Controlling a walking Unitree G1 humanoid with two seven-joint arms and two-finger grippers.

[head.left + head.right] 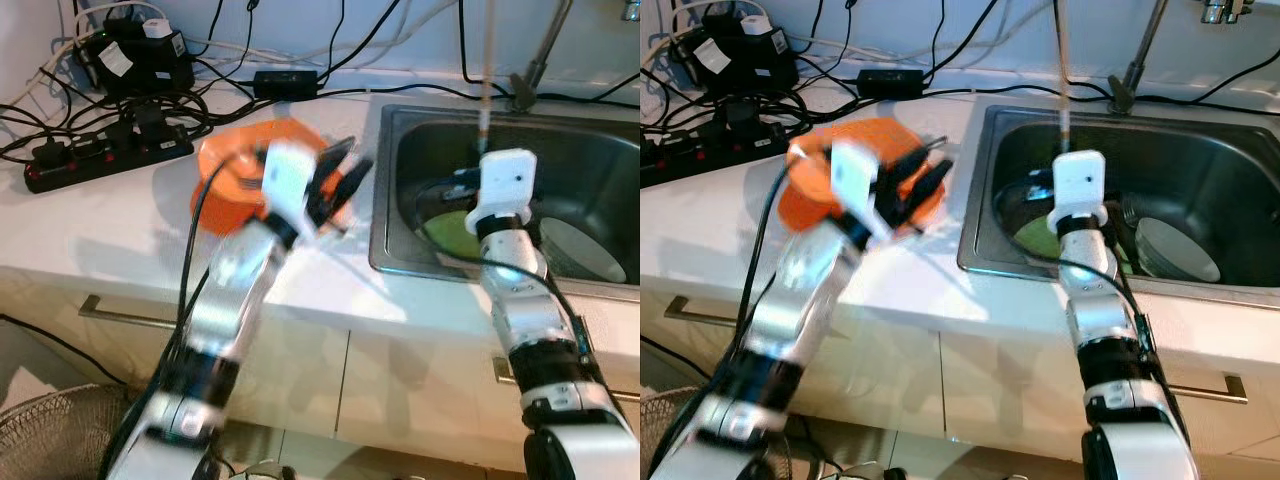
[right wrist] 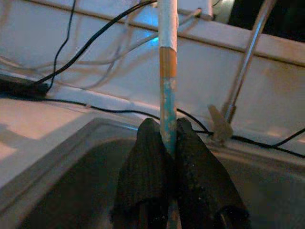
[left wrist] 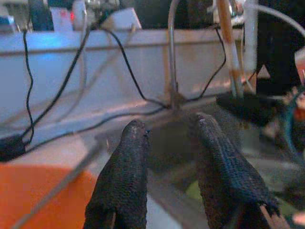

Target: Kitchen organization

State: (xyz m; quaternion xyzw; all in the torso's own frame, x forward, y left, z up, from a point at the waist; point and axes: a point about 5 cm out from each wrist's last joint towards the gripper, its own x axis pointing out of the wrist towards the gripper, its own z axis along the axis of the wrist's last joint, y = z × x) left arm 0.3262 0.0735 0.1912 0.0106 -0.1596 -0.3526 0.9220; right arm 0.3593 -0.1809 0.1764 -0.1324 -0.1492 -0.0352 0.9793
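Observation:
My right gripper [image 2: 164, 131] is shut on a thin upright stick [image 2: 167, 62], pale at the top, orange and blue lower down. It holds the stick [image 1: 486, 70] over the steel sink [image 1: 400, 130], above a green plate [image 1: 450, 232]. My left gripper [image 3: 167, 133] is open with nothing between its fingers. It hovers over the white counter beside an orange plate [image 1: 230, 170], just left of the sink's rim. A white bowl [image 1: 1175, 250] lies in the sink to the right.
A black power strip [image 1: 110, 160] with plugs and tangled cables lies at the back left of the counter. A tap stem [image 1: 535, 65] rises behind the sink. Cabinet drawers with a handle [image 1: 120, 315] are below the counter edge.

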